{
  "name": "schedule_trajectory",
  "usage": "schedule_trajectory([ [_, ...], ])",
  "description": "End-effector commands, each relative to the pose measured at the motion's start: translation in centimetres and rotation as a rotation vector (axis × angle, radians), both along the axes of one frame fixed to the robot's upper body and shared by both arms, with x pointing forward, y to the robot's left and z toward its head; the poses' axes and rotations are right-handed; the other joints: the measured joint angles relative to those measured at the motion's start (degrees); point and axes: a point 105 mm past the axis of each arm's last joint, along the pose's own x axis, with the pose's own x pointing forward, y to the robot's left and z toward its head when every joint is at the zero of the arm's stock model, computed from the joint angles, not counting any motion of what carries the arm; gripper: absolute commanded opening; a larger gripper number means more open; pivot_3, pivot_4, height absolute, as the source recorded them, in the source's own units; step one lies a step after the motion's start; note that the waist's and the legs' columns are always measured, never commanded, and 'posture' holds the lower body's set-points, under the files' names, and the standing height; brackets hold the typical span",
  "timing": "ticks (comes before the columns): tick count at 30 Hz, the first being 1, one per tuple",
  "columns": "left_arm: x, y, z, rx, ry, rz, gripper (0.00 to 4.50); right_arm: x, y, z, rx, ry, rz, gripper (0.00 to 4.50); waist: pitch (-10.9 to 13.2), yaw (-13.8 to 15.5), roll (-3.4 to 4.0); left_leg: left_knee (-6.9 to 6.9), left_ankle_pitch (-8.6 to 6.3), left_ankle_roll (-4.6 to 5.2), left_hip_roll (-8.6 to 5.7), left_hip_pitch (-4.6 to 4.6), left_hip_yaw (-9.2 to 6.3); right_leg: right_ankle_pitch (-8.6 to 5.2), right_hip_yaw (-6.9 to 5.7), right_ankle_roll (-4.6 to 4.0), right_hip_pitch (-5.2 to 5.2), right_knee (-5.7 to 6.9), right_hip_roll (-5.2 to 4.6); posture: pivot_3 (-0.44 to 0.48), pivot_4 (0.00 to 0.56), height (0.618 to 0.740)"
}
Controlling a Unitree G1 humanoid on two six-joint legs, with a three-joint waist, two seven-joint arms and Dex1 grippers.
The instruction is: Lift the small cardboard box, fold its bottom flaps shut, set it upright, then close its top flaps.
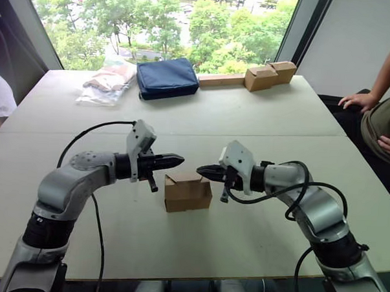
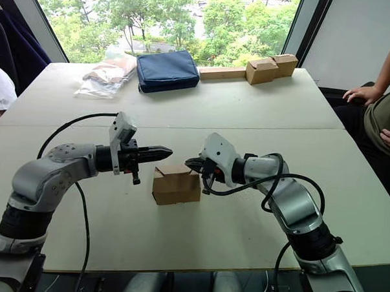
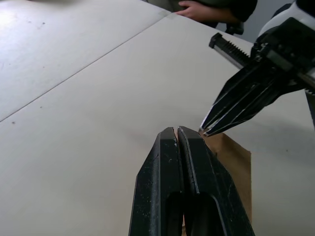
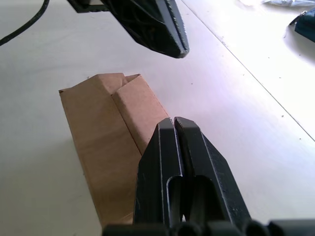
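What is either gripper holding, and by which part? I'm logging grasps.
Nothing: the left gripper and right gripper are both shut and empty above the small cardboard box.

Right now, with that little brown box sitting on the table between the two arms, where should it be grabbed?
Probably by its two opposite side walls: the small cardboard box rests flat between the left gripper and right gripper, one coming from each side. Both are shut and above it.

We see the small cardboard box (image 1: 188,191), plain brown and roughly cube-shaped, sitting upright on the near table at about 6 o'clock from the table's centre. Its top flaps (image 4: 129,101) are folded down over the upper end, overlapping unevenly. We cannot see its bottom flaps.
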Motion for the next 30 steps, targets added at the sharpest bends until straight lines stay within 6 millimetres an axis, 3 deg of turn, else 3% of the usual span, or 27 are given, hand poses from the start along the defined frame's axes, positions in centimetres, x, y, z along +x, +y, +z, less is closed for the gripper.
schedule_trajectory([
  [1, -0.7, -0.3, -0.4, 0.048, -0.027, -0.023, 0.06, -0.2, 0.6, 0.5, -0.001, -0.047, 0.031, 0.0, 0.0, 0.0, 0.0, 0.0, 0.0, 0.0, 0.0, 0.0, 0.0, 0.0, 0.0, 0.0, 0.0, 0.0, 0.0, 0.0, 0.15, 0.74],
  [18, -0.8, 0.2, -3.9, 0.124, 0.004, -0.005, 0.06, -0.2, 1.0, -3.0, -0.107, -0.024, 0.051, 0.0, 0.0, 0.1, 0.0, 0.0, 0.0, 0.0, 0.0, 0.0, 0.0, 0.0, -0.01, -0.01, 0.01, 0.0, 0.02, 0.0, 0.15, 0.74],
  [24, -0.5, 0.5, -4.4, 0.126, -0.001, 0.004, 0.06, 0.0, 1.0, -2.9, -0.1, -0.036, 0.044, 0.0, 0.0, 0.1, 0.0, 0.01, 0.0, 0.0, 0.0, 0.01, 0.0, 0.0, -0.01, -0.01, 0.02, 0.0, 0.02, 0.0, 0.15, 0.74],
  [27, -0.4, 0.7, -3.5, 0.052, 0.001, 0.023, 0.06, 0.4, 1.0, -1.9, -0.058, -0.071, 0.027, 0.0, 0.0, 0.1, 0.0, 0.01, 0.0, 0.0, 0.01, 0.01, 0.0, 0.0, -0.01, 0.0, 0.02, 0.0, 0.01, 0.0, 0.15, 0.74],
  [30, 0.7, 2.4, 1.0, -0.173, -0.064, 0.141, 0.06, 0.7, 0.5, 2.1, 0.152, -0.121, 0.003, 0.0, 0.0, 0.1, -0.02, 0.01, 0.0, 0.0, 0.01, 0.0, 0.0, 0.0, -0.01, 0.0, 0.0, 0.01, 0.01, 0.0, 0.15, 0.74],
])
